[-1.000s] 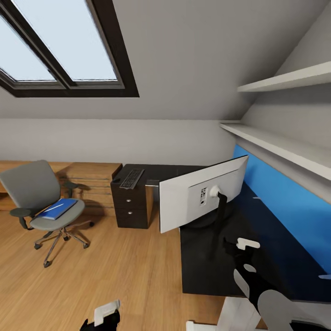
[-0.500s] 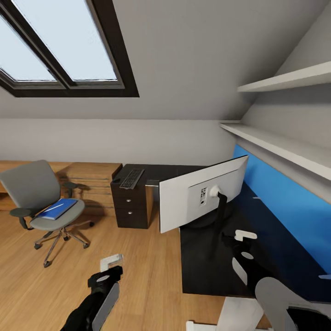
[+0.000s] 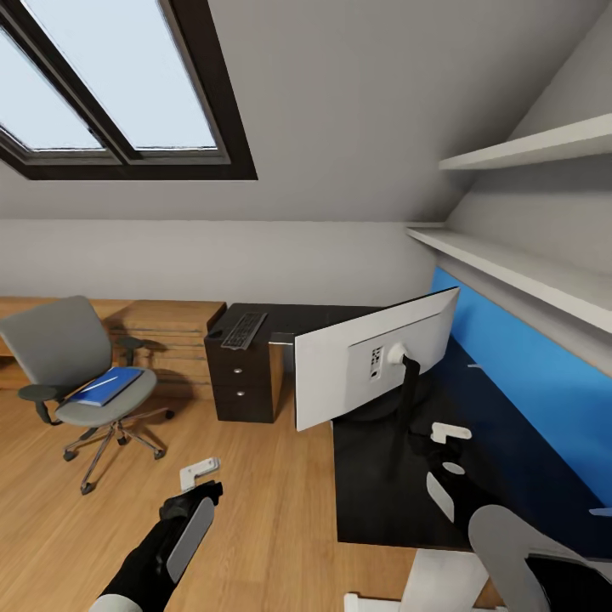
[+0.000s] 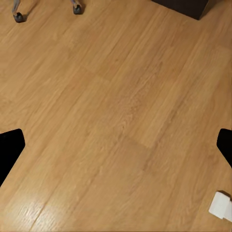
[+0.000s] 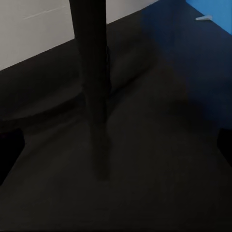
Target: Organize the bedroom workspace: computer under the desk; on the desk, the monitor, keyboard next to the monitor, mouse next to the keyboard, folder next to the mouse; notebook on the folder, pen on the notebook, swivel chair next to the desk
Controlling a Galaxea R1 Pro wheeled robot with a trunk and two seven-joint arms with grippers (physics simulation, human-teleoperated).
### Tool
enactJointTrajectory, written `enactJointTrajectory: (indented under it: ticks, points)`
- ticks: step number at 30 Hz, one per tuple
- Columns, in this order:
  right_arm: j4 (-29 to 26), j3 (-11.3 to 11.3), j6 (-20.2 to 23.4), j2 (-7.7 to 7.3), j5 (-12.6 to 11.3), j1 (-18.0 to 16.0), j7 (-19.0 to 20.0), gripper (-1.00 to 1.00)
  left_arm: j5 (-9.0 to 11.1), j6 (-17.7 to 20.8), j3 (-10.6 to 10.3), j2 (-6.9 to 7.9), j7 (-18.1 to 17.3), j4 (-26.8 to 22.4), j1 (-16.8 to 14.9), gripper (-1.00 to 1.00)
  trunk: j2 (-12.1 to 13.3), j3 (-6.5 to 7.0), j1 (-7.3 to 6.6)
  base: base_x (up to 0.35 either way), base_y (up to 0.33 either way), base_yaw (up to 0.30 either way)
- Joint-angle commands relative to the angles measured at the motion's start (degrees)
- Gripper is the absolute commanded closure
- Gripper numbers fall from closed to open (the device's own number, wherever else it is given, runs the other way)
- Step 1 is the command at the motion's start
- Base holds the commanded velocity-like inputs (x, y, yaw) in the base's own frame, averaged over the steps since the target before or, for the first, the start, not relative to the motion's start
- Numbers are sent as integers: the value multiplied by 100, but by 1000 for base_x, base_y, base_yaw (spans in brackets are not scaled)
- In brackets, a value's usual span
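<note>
While the open right end effector (image 3: 442, 446) hovers over the desk (image 3: 374, 484), the monitor (image 3: 374, 357) stands just beyond.

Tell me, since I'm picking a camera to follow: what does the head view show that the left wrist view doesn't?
The head view alone takes in the swivel chair's seat with the folder lying on it, the keyboard on the desk, the monitor, and both arms. The left wrist view alone gives a close look at bare floor planks under the left gripper. Both share the wooden floor, the chair's casters, and a dark lower corner of the desk's drawers.
</note>
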Motion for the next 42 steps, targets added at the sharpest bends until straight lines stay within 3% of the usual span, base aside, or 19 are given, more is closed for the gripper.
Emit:
enactJointTrajectory:
  ticks: [1,5,9,14,18,42]
  points:
    - [41,-17,-89,10,-13,-4,9,-100,16,7,-14,48,53,3,-5,-100,-11,-10,3,0,0,0]
    - [95,-17,-375,16,0,3,18,-100,-26,-68,-140,92,59,209,-6,-100,-11,-10,3,15,0,0]
    - [135,-16,-458,17,8,5,21,-100,-31,-220,-414,102,60,420,-6,-100,-11,-10,3,183,0,0]
    - [154,-18,-504,12,10,6,22,-100,-28,-708,-723,105,62,606,-6,-100,-11,-10,3,198,0,0]
    - [158,-19,-575,3,11,9,23,-100,-26,-1008,-814,106,59,640,-6,-100,-11,-10,3,62,0,0]
    - [160,-16,-696,-27,5,15,14,-100,-24,-1151,-874,81,49,672,-6,-100,-11,-10,3,196,-44,0]
